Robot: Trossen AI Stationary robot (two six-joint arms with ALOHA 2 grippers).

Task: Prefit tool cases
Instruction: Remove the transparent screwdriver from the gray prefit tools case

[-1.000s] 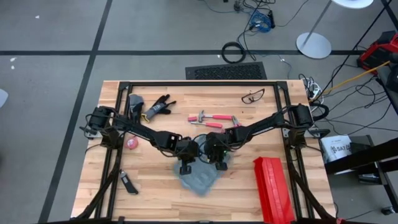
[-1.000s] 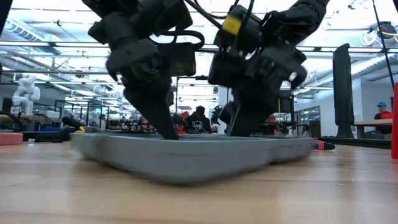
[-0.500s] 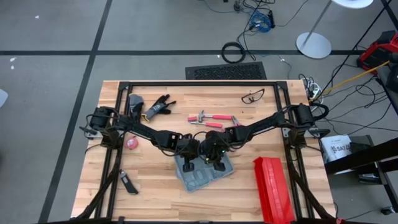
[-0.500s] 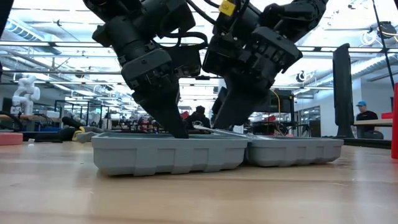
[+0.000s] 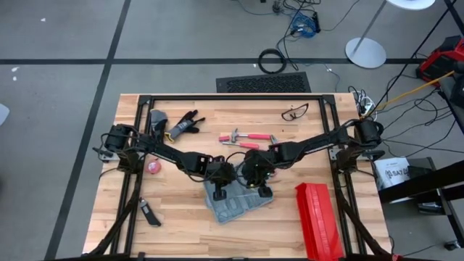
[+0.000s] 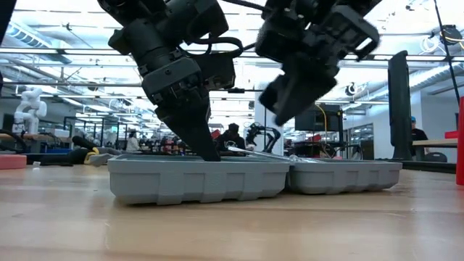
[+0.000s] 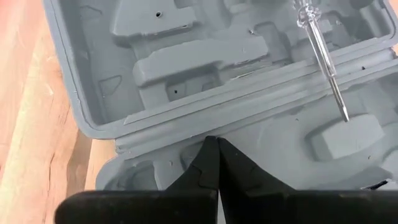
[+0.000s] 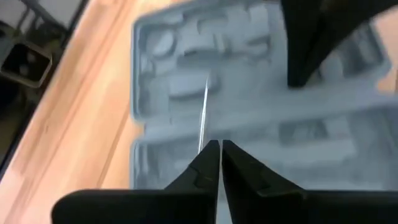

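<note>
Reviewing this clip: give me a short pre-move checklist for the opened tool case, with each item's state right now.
1. Tool case lies open and flat on the table: ok.
2. Left gripper jaws shut, tip down in the case: ok.
3. Right gripper lifted above the case, jaws shut, holding nothing: ok.
4. Screwdriver lies loose across the hinge, not seated in a slot: not ok.
5. Red box apart from the case: ok.

- The tool case [image 7: 186,68] was matt grey moulded plastic.
- The table [image 5: 181,217] was pale, smooth wood.
- The screwdriver [image 7: 320,53] had a shiny metal shaft.
</note>
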